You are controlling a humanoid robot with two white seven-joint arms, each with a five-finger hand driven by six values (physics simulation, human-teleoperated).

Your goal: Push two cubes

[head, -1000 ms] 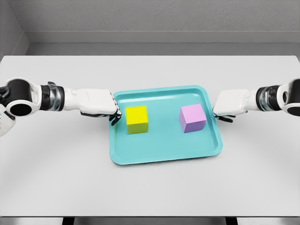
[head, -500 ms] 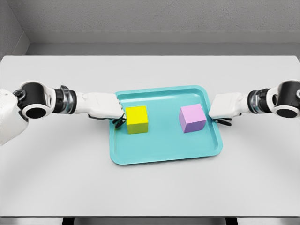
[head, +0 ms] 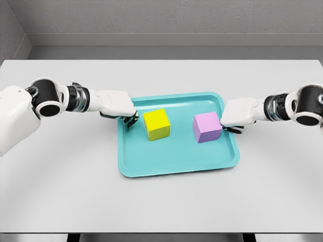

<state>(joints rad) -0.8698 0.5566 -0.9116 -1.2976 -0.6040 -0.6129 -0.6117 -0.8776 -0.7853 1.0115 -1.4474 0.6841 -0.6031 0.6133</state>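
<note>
on teal tray (head: 151, 169): yellow cube (head: 156, 124) near left hand (head: 120, 105), purple cube (head: 207, 127) by right hand (head: 237, 113).

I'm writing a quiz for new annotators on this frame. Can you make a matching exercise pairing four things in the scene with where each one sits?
Things:
1. yellow cube
2. purple cube
3. left hand
4. teal tray

Places:
A. right half of the tray, near the right hand
B. at the tray's left edge, beside the yellow cube
C. on the white table, holding both cubes
D. left half of the tray, turned at an angle

Pairs: 1-D, 2-A, 3-B, 4-C
</note>
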